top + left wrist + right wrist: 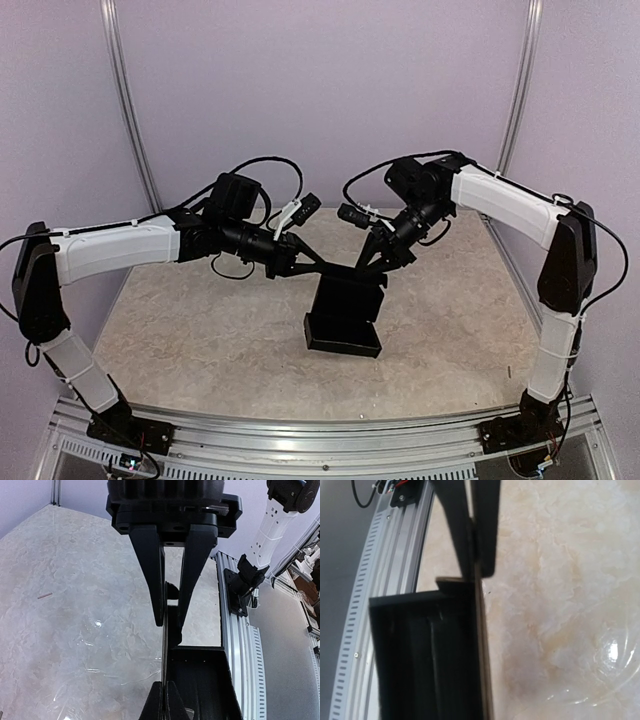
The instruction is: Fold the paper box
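**Paper box.** The paper box (345, 318) stands at the centre of the overhead frame, on the surface (200, 330). It is matte black and part-folded. An open tray-like section rests low on the surface, toward the bottom of the frame. A flat panel rises from it toward the two tools. In the left wrist view the box (200, 680) fills the lower centre-right, with the thin edge of that panel running up the middle. In the right wrist view the box (420, 650) takes the lower left, its open interior with raised walls facing the camera.

**Left tool.** The left tool (326, 268) reaches in from the left of the overhead frame to the top left corner of the raised panel. In its own view the left tool (169, 622) has both fingers drawn in on the panel's edge, pinching the cardboard between the tips.

**Right tool.** The right tool (370, 268) comes in from the upper right and meets the panel's top right corner. In its own view the right tool (476, 572) is closing around the same thin edge, not yet pinching it.

**Surroundings.** The surface is beige and marbled, with a glare patch at the lower right of the right wrist view. A metal rail (330, 435) crosses the bottom of the overhead frame. Lilac walls (320, 80) fill the upper frame.
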